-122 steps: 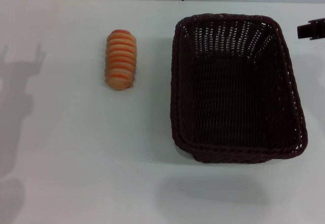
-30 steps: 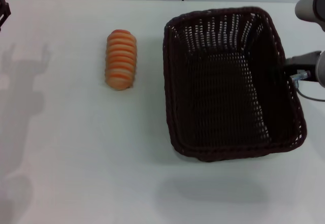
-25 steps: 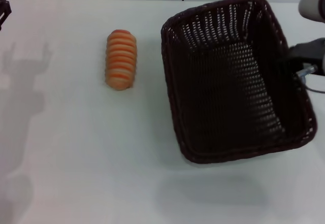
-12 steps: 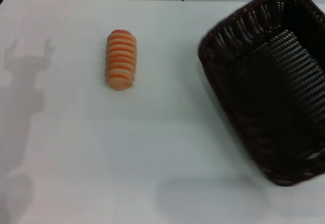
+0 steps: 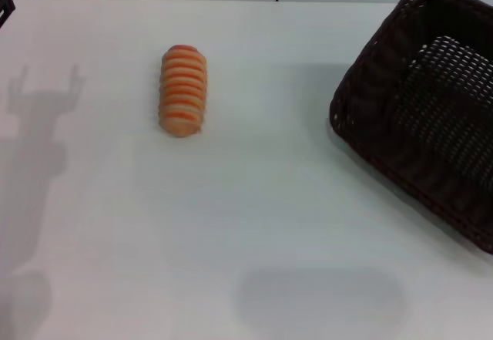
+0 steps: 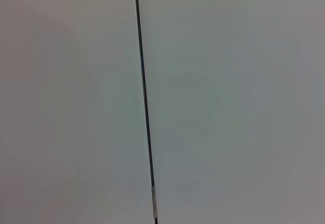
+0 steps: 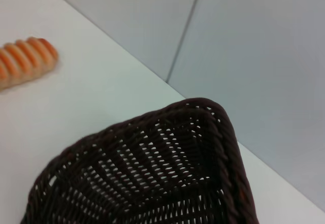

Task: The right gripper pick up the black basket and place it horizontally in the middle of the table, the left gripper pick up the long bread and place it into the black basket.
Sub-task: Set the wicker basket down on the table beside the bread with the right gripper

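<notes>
Watching the head view, I am seeing the black basket (image 5: 420, 116) tilting at the right edge of the table (image 5: 231, 224), one corner raised, part of it running out of view. My right gripper's fingers are nearly closed, gripping the basket. The long bread (image 5: 183, 90) is lying flat, well apart from the basket (left of centre). A sliver of my left gripper (image 5: 5, 5) is peeking in at the far left; its fingers I cannot tell.
</notes>
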### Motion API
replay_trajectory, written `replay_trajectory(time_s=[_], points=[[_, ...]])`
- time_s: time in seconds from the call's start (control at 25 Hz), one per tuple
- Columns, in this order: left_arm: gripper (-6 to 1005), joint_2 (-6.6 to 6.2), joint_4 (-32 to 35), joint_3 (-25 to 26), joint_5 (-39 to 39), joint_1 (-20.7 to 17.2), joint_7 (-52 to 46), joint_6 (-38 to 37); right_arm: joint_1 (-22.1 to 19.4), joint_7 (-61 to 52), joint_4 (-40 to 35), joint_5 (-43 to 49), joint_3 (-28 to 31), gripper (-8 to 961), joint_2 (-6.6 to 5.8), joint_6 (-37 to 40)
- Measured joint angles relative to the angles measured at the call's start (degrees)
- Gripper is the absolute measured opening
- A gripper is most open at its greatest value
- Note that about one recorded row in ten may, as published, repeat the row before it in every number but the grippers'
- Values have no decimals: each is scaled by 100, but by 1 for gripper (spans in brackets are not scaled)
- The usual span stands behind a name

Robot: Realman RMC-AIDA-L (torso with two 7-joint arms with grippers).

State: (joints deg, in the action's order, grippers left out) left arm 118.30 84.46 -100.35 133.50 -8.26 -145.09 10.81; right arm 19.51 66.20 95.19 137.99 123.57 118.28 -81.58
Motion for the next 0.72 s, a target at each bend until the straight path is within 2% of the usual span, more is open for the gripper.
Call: replay_trajectory(time_s=[0.08,0.2,0.24,0.36,0.44,0.48,0.72], points=[[861,0,0,-20,-1,-46,-23,0,223,296,-253,-191,135,190,-87,-176],[861,-1,7,-30,-4,-91,-50,-15,558,611,-650,-552,195,186,-310,-379],[861,-1,7,-31,-5,-90,-50,-30,790,741,-907,-710,197,186,-438,-446],[861,0,-18,-37,-7,-58,-52,-51,1015,838,-1135,-745,189,186,-501,-471],[861,0,-46,-44,-9,-38,-53,-53,1360,1029,-1489,-753,173,186,-527,-468],[861,0,-49,-44,-9,-36,-53,-53,1360,1029,-1489,-753,173,186,-527,-468],[861,-1,-100,-49,-9,11,-55,-54,2033,1352,-2246,-820,-69,185,-496,-531]])
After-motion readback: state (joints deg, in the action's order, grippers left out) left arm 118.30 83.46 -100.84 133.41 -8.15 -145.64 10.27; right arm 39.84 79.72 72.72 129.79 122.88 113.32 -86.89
